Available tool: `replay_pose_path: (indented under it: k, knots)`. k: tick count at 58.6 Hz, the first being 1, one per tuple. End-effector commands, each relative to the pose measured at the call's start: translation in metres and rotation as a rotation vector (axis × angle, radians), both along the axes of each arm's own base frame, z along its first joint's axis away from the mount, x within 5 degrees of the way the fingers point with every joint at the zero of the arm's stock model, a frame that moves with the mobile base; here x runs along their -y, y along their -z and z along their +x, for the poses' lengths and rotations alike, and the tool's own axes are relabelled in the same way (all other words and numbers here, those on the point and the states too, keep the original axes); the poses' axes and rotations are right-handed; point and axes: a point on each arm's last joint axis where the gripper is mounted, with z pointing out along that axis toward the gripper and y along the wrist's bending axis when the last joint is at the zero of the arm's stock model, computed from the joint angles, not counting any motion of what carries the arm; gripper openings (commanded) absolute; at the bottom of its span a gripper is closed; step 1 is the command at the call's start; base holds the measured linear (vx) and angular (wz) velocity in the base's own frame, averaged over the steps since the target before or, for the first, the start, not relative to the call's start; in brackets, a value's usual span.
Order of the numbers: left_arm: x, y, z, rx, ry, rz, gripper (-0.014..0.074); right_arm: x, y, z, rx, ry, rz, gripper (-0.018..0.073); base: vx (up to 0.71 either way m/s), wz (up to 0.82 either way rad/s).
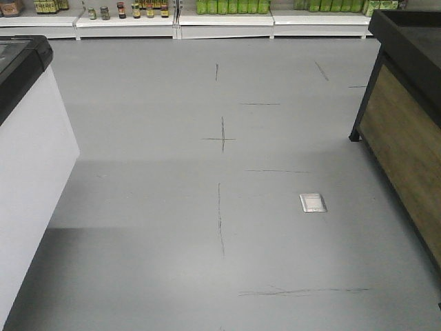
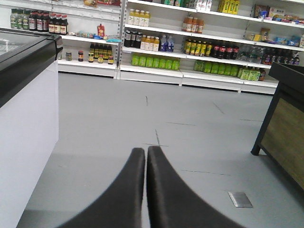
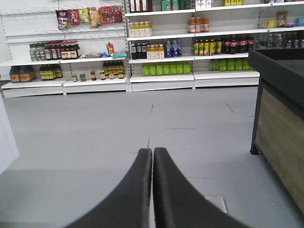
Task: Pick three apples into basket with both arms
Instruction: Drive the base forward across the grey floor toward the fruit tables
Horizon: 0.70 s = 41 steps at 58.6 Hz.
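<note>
Left wrist-mounted view: my left end effector (image 2: 146,151) is pressed together on nothing; my right end effector (image 3: 152,152) likewise.
Both aim at 12 o'clock over the floor (image 1: 220,207) toward shelves (image 2: 156,71); no apples or basket are in sight. Apples should be firm, smooth, bruisable, so I'd take each across its widest girth.

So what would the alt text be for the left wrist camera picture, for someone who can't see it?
The left gripper, its two black fingers closed together, points across a grey shop floor toward shelves of bottled drinks. A white cabinet with a black top stands at left, a wood-sided black stand at right.
</note>
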Motion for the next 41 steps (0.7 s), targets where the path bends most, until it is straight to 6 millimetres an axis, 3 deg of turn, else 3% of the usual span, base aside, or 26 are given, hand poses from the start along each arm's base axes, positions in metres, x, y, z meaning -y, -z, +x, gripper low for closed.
replay_pose_path:
  k: [1, 41]
  knots:
    - [-0.0001, -0.0163, -0.0011, 0.11, -0.002, -0.012, -0.0006, -0.0001, -0.0032, -0.0003, 0.072, -0.001, -0.011, -0.0009, 0.0, 0.0]
    - [-0.0001, -0.0163, -0.0011, 0.11, -0.002, -0.012, -0.0006, -0.0001, -0.0032, -0.0003, 0.072, -0.001, -0.011, -0.0009, 0.0, 0.0]
